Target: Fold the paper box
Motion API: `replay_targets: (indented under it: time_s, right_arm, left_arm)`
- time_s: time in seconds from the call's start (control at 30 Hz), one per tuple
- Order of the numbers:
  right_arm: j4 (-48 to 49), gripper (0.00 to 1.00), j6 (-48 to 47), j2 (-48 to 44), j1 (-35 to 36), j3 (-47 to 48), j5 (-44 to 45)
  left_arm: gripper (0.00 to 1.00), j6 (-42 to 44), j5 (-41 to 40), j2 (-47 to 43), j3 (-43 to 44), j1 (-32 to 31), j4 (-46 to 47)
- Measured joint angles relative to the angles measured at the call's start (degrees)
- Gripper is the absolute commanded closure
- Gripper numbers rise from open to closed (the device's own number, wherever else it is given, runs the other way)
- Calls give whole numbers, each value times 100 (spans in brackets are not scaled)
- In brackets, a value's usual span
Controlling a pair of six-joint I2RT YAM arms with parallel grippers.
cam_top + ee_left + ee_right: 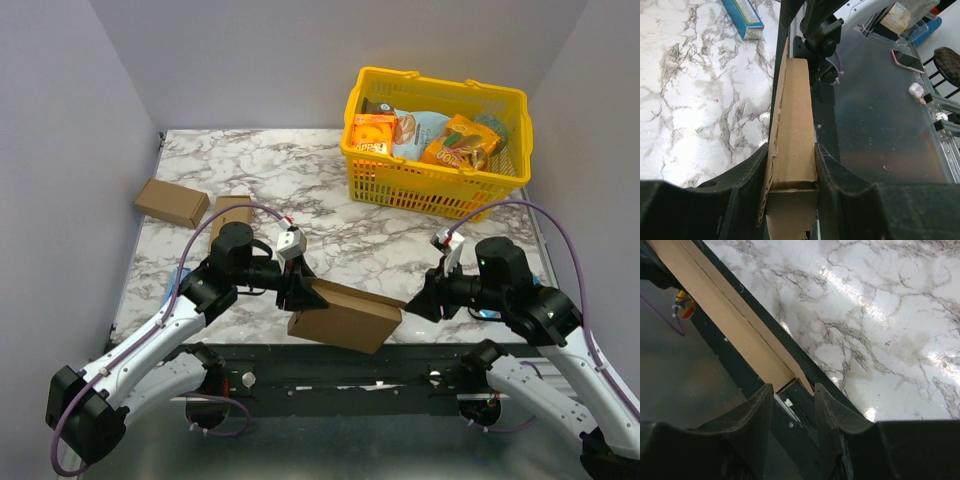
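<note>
The paper box (345, 318) is a long brown cardboard shape hanging over the table's near edge, between the two arms. My left gripper (297, 293) is shut on its left end. In the left wrist view the cardboard (795, 125) is pinched between both fingers (832, 175) and runs away from the camera. My right gripper (424, 300) is at the box's right end. In the right wrist view its jaws (791, 389) stand apart with nothing between them, and the box's end (730, 320) lies just past the fingertips.
A yellow basket (435, 150) of snack packets stands at the back right. Two small cardboard boxes (172, 202) (232, 212) lie at the left. A blue carton (742, 17) lies on the marble. The dark table frame (330, 375) runs under the paper box.
</note>
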Motion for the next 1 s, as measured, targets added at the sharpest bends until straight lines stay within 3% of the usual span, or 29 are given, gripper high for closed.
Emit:
replay_targets:
  time_s: [0.43,0.53,0.67,0.83,1.0]
  right_arm:
    - [-74,69,-105,413,4,0,-136]
    - [-72,77,-118,463,4,0,-170]
    - [-61,99,-138,485,4,-7,-216]
    - [39,99,-90,494,17,-55,-105]
    - [452,99,61,693,74,-175,422]
  left_arm:
    - [87,-74,87,2,-17,11,188]
    - [87,-74,85,13,-31,17,186]
    - [85,-74,83,39,-33,17,188]
    - [73,4,-120,57,-33,20,136]
    - [77,232,-566,94,-22,4,74]
